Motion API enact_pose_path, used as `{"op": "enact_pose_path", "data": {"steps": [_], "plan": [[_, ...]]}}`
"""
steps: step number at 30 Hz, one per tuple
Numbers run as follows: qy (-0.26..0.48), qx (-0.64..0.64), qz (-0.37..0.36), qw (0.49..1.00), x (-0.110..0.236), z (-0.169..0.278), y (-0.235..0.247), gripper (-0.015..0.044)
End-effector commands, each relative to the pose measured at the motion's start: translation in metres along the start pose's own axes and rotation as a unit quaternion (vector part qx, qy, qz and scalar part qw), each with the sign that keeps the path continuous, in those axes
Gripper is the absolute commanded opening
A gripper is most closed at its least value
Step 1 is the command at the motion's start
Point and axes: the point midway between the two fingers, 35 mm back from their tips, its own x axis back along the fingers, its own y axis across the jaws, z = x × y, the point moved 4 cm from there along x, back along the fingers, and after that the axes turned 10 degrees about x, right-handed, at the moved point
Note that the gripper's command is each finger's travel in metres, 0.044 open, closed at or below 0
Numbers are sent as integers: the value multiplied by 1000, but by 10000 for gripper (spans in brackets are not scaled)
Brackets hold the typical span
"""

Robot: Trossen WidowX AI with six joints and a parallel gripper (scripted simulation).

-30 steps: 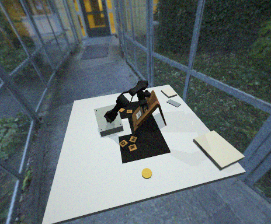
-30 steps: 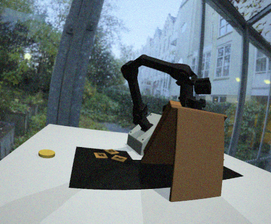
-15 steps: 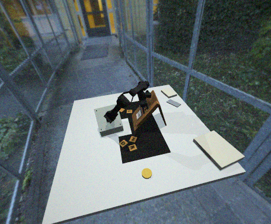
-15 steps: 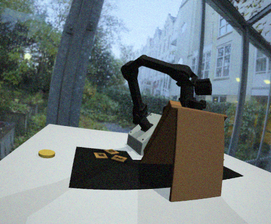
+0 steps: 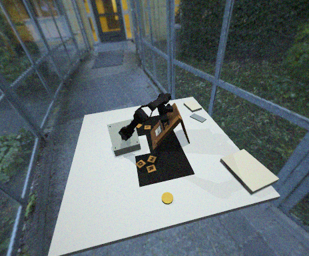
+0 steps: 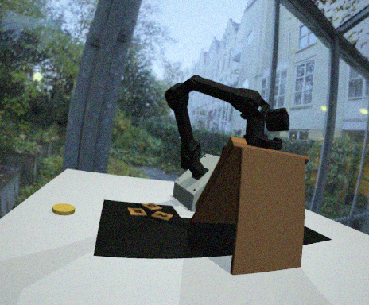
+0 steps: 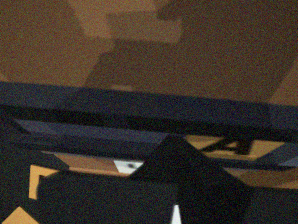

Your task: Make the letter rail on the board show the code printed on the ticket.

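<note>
surface [image 5: 94,207]: white, square
mat [image 5: 170,167]: black, beneath fingers; carries board, loose tiles
disc [image 5: 167,197]: yellow, well apart from fingers
pads [image 5: 250,170]: cream, near edges

Top view looks steeply down from afar; exterior sits low at the worktop's [image 6: 40,246] edge; wrist is close-up. All share the board [image 5: 165,128].

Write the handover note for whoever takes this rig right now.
Gripper: shut, holding nothing, up at the top edge of the brown board.
Rail: the wrist view shows one tile marked A sitting in it.
Ticket: on the board face; its code is too small to read.
Loose tiles: three on the black mat in front, two more near the arm's base.
Left: load the remaining tiles in order, push each home, release.
</note>
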Motion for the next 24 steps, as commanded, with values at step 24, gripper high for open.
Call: {"op": "enact_pose_path", "data": {"steps": [24], "plan": [[-1,0,2,1000,-2,1,-6,0]]}}
